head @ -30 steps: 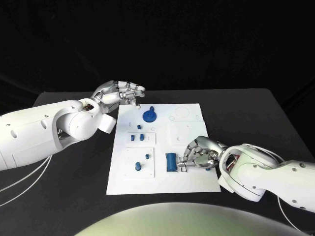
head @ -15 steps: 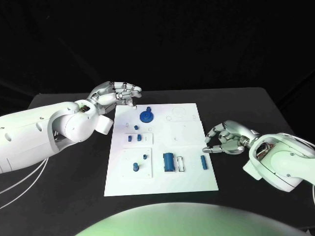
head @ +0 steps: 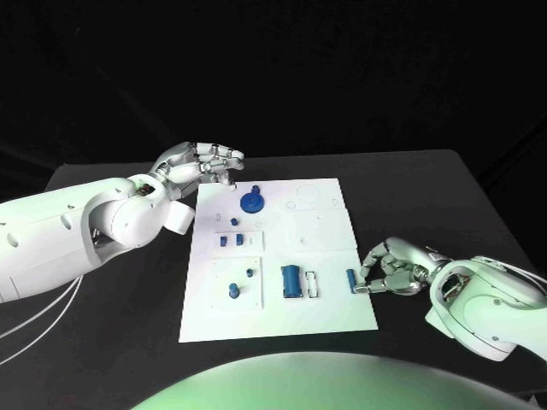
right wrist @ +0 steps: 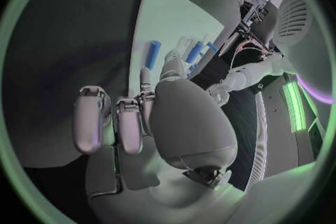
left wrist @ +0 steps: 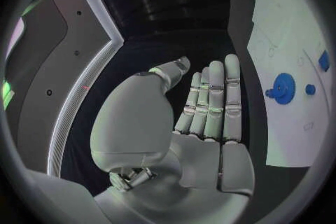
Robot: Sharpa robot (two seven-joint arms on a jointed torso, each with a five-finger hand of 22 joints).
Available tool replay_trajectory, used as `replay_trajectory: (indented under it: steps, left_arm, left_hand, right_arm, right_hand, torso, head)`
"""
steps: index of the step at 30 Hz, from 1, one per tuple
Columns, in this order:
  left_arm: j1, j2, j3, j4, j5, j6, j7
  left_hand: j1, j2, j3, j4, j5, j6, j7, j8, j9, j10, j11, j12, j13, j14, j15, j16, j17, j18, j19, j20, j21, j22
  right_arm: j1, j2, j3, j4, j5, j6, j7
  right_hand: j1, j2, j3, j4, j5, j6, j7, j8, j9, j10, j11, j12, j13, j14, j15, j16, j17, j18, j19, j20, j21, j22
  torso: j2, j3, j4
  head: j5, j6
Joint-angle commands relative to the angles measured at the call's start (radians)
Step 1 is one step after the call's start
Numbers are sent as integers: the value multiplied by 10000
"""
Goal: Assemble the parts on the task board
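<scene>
Task board (head: 317,312): white plate lying flat mid-table, long side running away from the robot.
Parts: a blue gear (head: 254,202) sits near the far end; small blue pegs (head: 232,241) stand just below it; two more small pieces (head: 239,286) sit in the near-left panel; a blue cylinder (head: 293,281) lies near the centre; a slim blue pin (head: 351,278) lies by the right edge.
Right hand (head: 392,267): at the board's right edge, just beside that slim pin, fingers curled in; whether it touches the pin I cannot tell.
Left hand (head: 204,162): up off the far-left corner, fingers lying straight and together, holding nothing.
Table (head: 114,307): black, under everything.
</scene>
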Motion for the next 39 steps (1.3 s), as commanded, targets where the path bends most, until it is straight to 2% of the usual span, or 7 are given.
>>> replay_trajectory:
  steps: [1, 15, 22, 25, 30, 39]
  left_arm:
    - [3, 5, 7, 26, -11, 122, 79]
    - [3, -34, 6, 48, -13, 119, 60]
    - [3, -56, 7, 61, -13, 117, 48]
    - [4, -64, 7, 65, -13, 113, 44]
    - [4, -67, 7, 78, -13, 120, 39]
    - [4, -77, 7, 90, -13, 119, 33]
  left_hand:
    - [21, 82, -49, -6, -22, -65, -14, 36, 11, -55, 19, 68, 16, -60, -12, 28, 5, 127, 2, 77, -52, -12]
    - [21, 82, -49, -6, -22, -65, -14, 36, 11, -55, 19, 68, 16, -60, -12, 28, 5, 127, 2, 77, -52, -12]
    - [29, 87, -46, -5, -20, -72, -14, 50, 12, -62, 18, 79, 16, -66, -13, 30, 5, 128, 0, 77, -56, -14]
    - [29, 87, -46, -5, -20, -72, -14, 50, 12, -62, 18, 79, 16, -66, -13, 30, 5, 128, 0, 77, -56, -14]
    - [29, 87, -46, -5, -20, -72, -14, 50, 12, -62, 18, 79, 16, -66, -13, 30, 5, 128, 0, 77, -56, -14]
    - [29, 87, -46, -5, -20, -72, -14, 50, 12, -62, 18, 79, 16, -66, -13, 30, 5, 128, 0, 77, -56, -14]
  right_arm:
    - [-77, 123, 0, -74, -807, -58, -872]
    - [-217, 529, 0, -250, -882, -155, -1267]
    - [-260, 709, 1, -312, -840, -181, -1296]
    - [-268, 781, 1, -343, -833, -192, -1332]
    - [-275, 919, 2, -410, -830, -158, -1384]
    - [-300, 1176, 3, -617, -955, 149, -1545]
  right_hand:
    - [-178, -42, -64, 0, 30, 88, 7, -41, 7, 154, -97, -72, -944, 867, -51, -49, 1713, -83, 173, -17, 33, 1593]
    - [-404, 79, -63, 3, 37, 212, -35, -60, 35, 202, -132, 3, -894, 887, -78, -15, 1793, -102, 217, -41, 121, 1638]
    - [-514, 231, -39, -4, 46, 328, -80, -52, 67, 218, -169, 19, -886, 892, -107, -7, 1812, -105, 229, -65, 136, 1651]
    - [-507, 300, -22, -12, 49, 367, -98, -46, 80, 227, -184, 36, -874, 892, -119, -5, 1816, -107, 235, -74, 146, 1657]
    - [-365, 405, 14, -44, 54, 414, -136, -52, 103, 227, -219, 26, -882, 895, -149, -1, 1826, -106, 237, -101, 137, 1659]
    - [566, 558, 218, -137, 85, 500, -227, -96, 160, 225, -308, 23, -880, 894, -232, -3, 1827, -105, 239, -182, 117, 1670]
  torso:
    - [-1, 0, 17]
    - [-1, -2, 25]
    - [1, -8, 17]
    - [0, -10, 17]
    - [-3, -4, 24]
    - [-5, -9, 23]
  head:
    - [-18, 0]
    - [7, 0]
    - [77, 0]
    - [55, 0]
    - [56, 0]
    - [65, 0]
